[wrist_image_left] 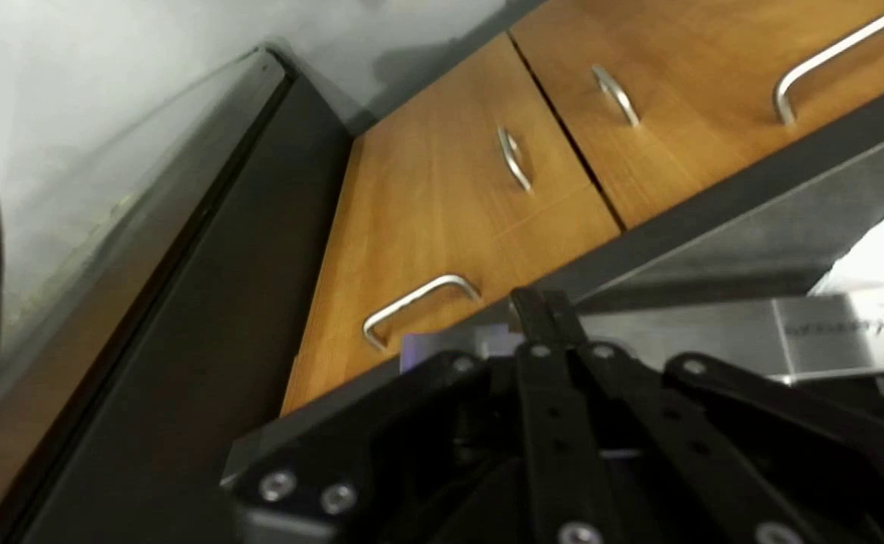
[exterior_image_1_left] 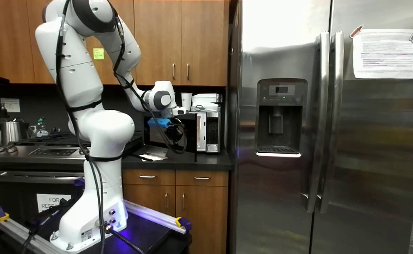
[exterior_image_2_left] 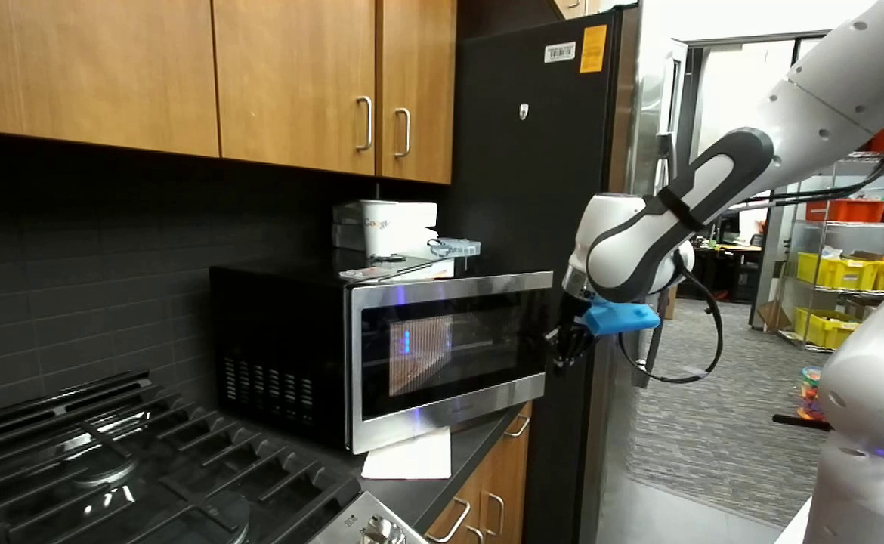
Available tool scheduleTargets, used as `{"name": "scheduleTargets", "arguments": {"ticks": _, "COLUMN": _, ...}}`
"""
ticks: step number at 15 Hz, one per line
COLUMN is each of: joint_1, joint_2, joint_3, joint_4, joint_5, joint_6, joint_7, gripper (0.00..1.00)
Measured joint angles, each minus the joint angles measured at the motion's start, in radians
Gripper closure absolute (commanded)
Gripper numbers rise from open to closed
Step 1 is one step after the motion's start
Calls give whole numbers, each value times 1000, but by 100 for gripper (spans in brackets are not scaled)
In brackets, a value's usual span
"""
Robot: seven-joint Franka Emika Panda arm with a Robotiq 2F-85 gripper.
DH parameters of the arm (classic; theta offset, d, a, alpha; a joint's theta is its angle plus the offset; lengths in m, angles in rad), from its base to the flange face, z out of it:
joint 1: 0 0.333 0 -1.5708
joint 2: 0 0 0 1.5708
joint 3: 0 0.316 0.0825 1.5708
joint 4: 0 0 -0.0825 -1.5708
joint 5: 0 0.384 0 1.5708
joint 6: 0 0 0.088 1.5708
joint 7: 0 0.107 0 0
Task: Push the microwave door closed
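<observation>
The microwave door (exterior_image_2_left: 480, 340) is a dark glass panel in a silver-grey frame and stands partly open. In an exterior view, the lit interior shows between the door (exterior_image_1_left: 191, 139) and the black-and-steel microwave body (exterior_image_1_left: 213, 132). In the wrist view, the door's lower silver frame (wrist_image_left: 684, 336) lies right of the fingertips. My gripper (wrist_image_left: 548, 302) is shut, with its black fingers together and nothing between them. In an exterior view, the gripper (exterior_image_2_left: 561, 364) points down beside the door's free edge; I cannot tell whether it touches. The gripper (exterior_image_1_left: 174, 135) blends into the dark door elsewhere.
The tall fridge (exterior_image_1_left: 277, 197) stands right beside the counter (exterior_image_1_left: 211, 160). A white cup (exterior_image_2_left: 378, 227) and boxes sit on top of the microwave. White paper (exterior_image_2_left: 410, 456) lies under the door. A stove (exterior_image_2_left: 109, 468) is beside the microwave. A loose cable loop hangs from the wrist.
</observation>
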Motion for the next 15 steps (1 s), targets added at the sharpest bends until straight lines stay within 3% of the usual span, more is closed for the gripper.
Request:
{"name": "scheduleTargets", "arguments": {"ticks": 4, "joint_1": -122, "joint_2": -3, "joint_3": 107, "joint_4": 21, "joint_5": -138, "joint_6": 114, "joint_7": 204, "gripper": 100}}
{"name": "scheduleTargets", "arguments": {"ticks": 7, "joint_1": -187, "joint_2": -6, "joint_3": 164, "joint_4": 23, "joint_5": -157, "joint_6": 156, "joint_7": 318, "gripper": 100}}
{"name": "scheduleTargets", "arguments": {"ticks": 11, "joint_1": -177, "joint_2": -7, "joint_3": 174, "joint_4": 23, "joint_5": -91, "joint_6": 182, "joint_7": 403, "gripper": 100}}
{"name": "scheduleTargets", "arguments": {"ticks": 15, "joint_1": -164, "joint_2": 16, "joint_3": 150, "joint_4": 20, "joint_5": 28, "joint_6": 283, "joint_7": 423, "gripper": 100}}
